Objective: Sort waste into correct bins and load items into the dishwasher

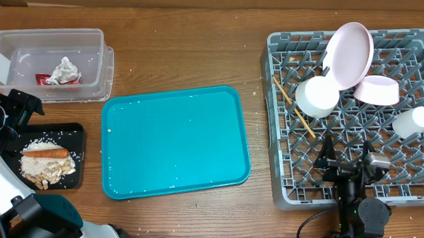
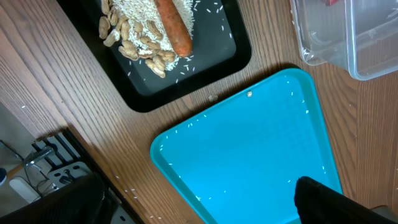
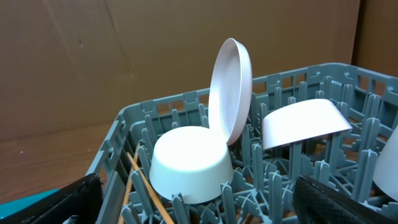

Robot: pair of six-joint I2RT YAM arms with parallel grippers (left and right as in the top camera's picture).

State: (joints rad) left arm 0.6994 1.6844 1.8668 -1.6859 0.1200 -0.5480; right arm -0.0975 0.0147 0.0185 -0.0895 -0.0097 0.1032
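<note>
The grey dishwasher rack (image 1: 275, 171) holds an upright pale plate (image 1: 350, 54), an upturned white bowl (image 1: 317, 96), a pink bowl (image 1: 377, 90), a cup (image 1: 413, 121) and chopsticks (image 1: 295, 108). My right gripper (image 1: 352, 163) hangs open over the rack's near part with nothing between its jaws; its wrist view shows the bowl (image 3: 186, 162) and plate (image 3: 231, 87) ahead. The clear tub (image 1: 52, 34) contains the foil ball (image 1: 63, 71) and red wrapper (image 1: 42, 78). Carrot (image 1: 44, 153) and rice scraps (image 1: 47, 170) lie on the black tray (image 1: 75, 137). My left gripper (image 1: 14, 108) is open and empty.
A large teal tray (image 1: 176, 142) lies mid-table between the bins and the rack, with a few rice grains on it. The left wrist view looks down on its corner (image 2: 249, 149), the black tray (image 2: 186, 81) and the tub's edge (image 2: 336, 43).
</note>
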